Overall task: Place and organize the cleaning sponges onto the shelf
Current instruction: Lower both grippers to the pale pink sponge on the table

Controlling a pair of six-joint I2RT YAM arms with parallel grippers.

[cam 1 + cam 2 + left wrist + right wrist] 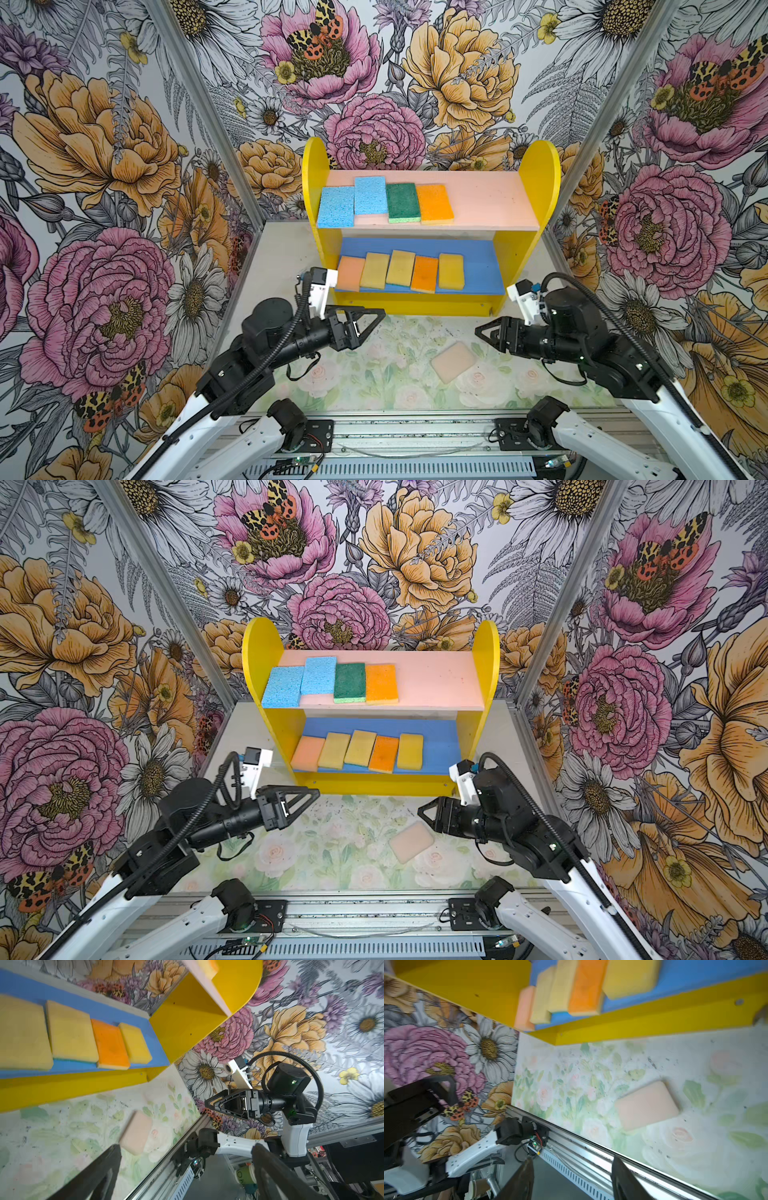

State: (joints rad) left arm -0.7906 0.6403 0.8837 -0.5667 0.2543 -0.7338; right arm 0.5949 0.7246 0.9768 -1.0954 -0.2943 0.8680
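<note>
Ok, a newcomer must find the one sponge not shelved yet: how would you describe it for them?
Start at the yellow-sided shelf. On the flowered mat in front of it, nearer the right gripper, one sponge lies flat. It is pale peach-pink, and the only one off the shelf.

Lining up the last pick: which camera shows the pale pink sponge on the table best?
Right wrist view: the pale pink sponge is large, whole, unobstructed. Both top views show it whole but small; the left wrist view shows it blurred.

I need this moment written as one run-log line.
two-tier yellow wooden shelf: nine foam sponges; peach-pink rectangular foam sponge: on table; left gripper: open, empty; right gripper: open, empty
</note>
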